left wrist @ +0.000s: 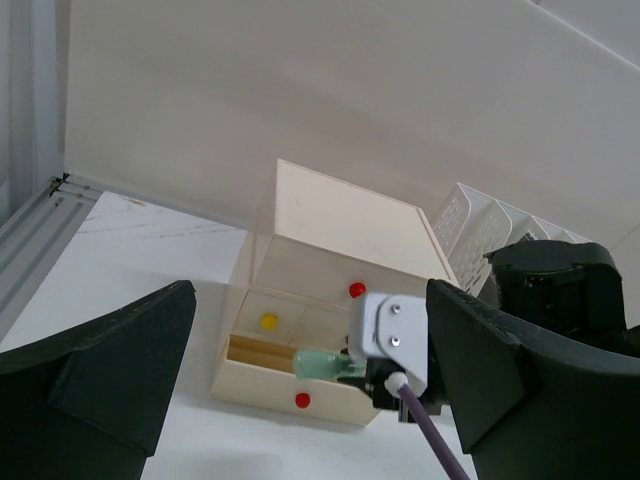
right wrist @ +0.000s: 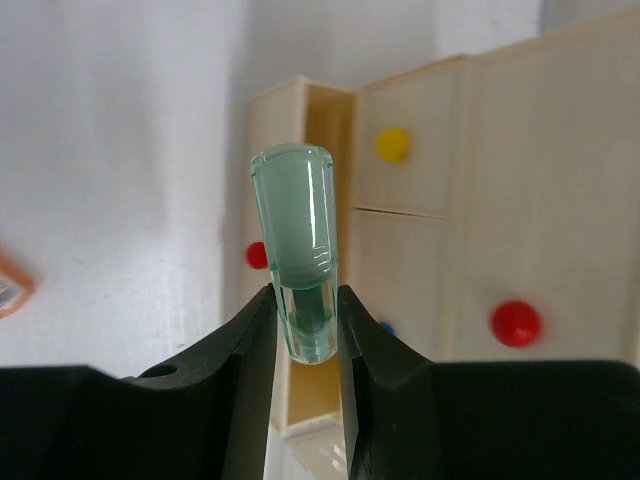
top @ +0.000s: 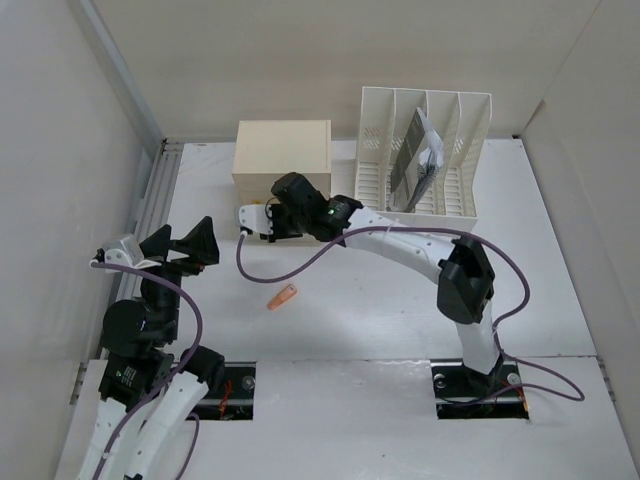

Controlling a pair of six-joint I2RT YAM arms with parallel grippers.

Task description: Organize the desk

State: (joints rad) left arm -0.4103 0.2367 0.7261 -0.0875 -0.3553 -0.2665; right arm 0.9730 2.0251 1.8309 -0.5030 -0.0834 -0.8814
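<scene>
The desk (top: pixel 380 310) is a white tabletop walled by white panels. My right gripper (top: pixel 258 222) is shut on a short translucent green tube (right wrist: pixel 297 250), pinched at its lower end between both fingers (right wrist: pixel 250 340). In the left wrist view the green tube (left wrist: pixel 322 363) lies level over the pulled-out bottom drawer (left wrist: pixel 290 385) of the cream drawer box (top: pixel 282 150). My left gripper (top: pixel 180 240) hangs open and holds nothing at the desk's left side, facing the box from a distance.
A small orange item (top: pixel 283 297) lies on the desk in front of the box. A white slotted file rack (top: pixel 425 150) holding papers stands at the back right. A ribbed metal rail (top: pixel 155 190) runs along the left edge.
</scene>
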